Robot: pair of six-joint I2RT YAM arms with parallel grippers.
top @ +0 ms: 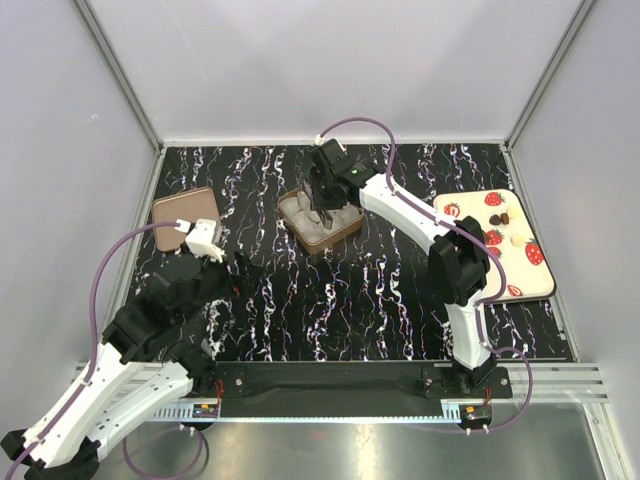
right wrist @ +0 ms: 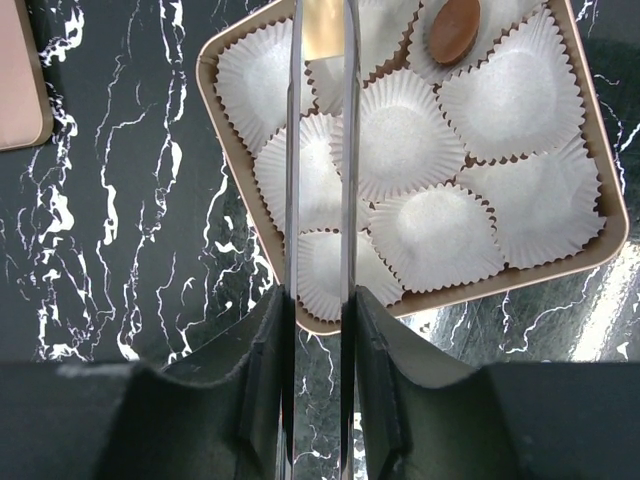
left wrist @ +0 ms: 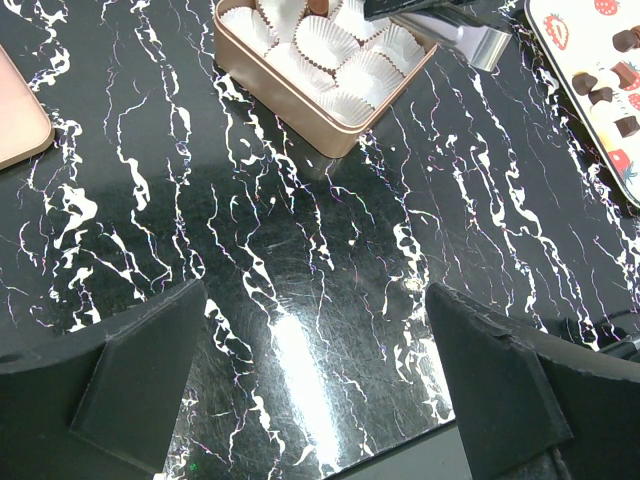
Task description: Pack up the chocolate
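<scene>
The right gripper (right wrist: 318, 305) has its jaws pinched partway onto metal tongs (right wrist: 349, 200), whose blades hang over the gold tin (right wrist: 600, 245) of white paper cups (right wrist: 405, 140). Between the blade tips sits a tan piece (right wrist: 322, 25), possibly chocolate (the frame edge cuts it off). One brown chocolate (right wrist: 455, 28) lies in a far cup. More chocolates (top: 503, 218) rest on the strawberry-print tray (top: 505, 265), well right of the tin. The left gripper (left wrist: 320, 350) hovers over the marbled worktop (left wrist: 300, 250), jaws wide apart, holding nothing.

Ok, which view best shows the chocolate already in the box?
Right wrist: the chocolate sits clear in a paper cup. Left wrist crops it at the frame edge; the top view cannot resolve it.
</scene>
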